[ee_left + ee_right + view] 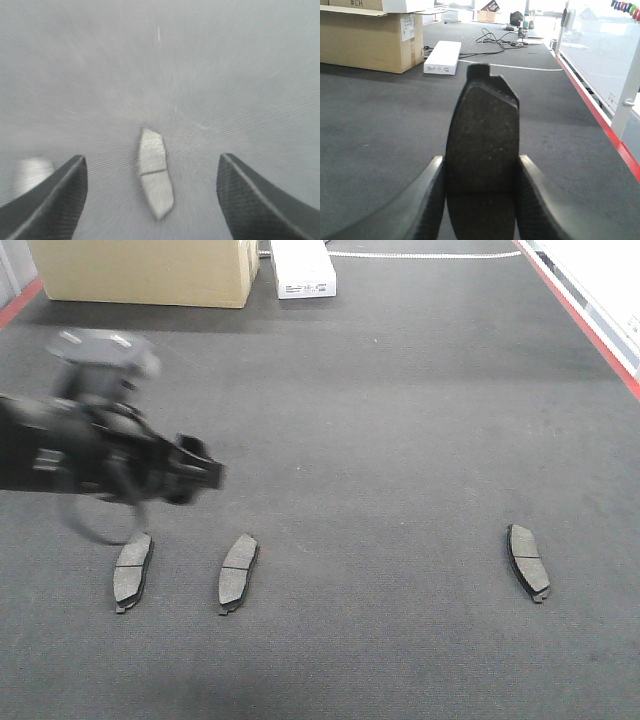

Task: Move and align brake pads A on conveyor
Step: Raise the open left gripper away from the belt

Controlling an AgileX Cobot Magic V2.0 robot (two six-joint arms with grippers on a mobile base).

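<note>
Stretching toward cardboard box (150, 270): dark conveyor (400, 420). Hovering wide open above brake pad (156, 170): left end effector (150, 200). Clamping another brake pad (482, 150) upright: right end effector (481, 200).

The conveyor (400, 420) lies bare and open across its middle, from the cardboard box (150, 270) and white box (303, 268) at the far end down to the row of pads. Three brake pads A lie flat near the front: one at the left (133, 570), one just beside it (238, 570), and one well apart at the right (528, 561); the wide stretch between the second and third is free. The left arm (90, 445) hangs blurred over the left side above the two left pads, its left gripper (152, 200) spread wide. The right gripper (480, 200) is filled by a fourth pad (482, 150). A red edge strip (585, 325) bounds the right side.
</note>
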